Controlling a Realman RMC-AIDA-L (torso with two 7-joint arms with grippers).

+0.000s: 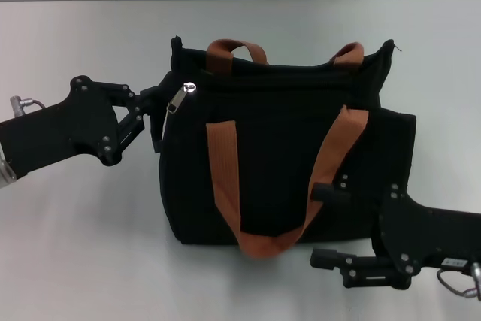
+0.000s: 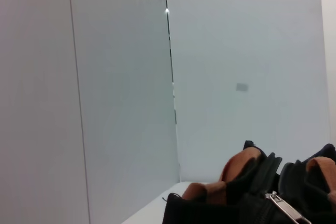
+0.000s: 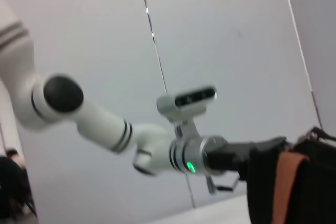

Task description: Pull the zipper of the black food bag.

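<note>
Black food bag [image 1: 278,155]: large fabric tote, lying on the pale worktop [image 1: 75,246] at centre, top edge toward the far side. Two orange-brown webbing handles [image 1: 259,242]; one loops down over the near face, the other shows at the top edge.

Zipper [image 1: 178,98]: silver metal pull tab at the bag's upper left corner, hanging slantwise.

Left tool [image 1: 161,107]: reaching in from the left, fingertips at the bag's corner, just beside the pull tab; whether they clamp it cannot be told.

Right tool [image 1: 325,225]: at the bag's lower right edge, fingers spread apart, gripping nothing.
</note>
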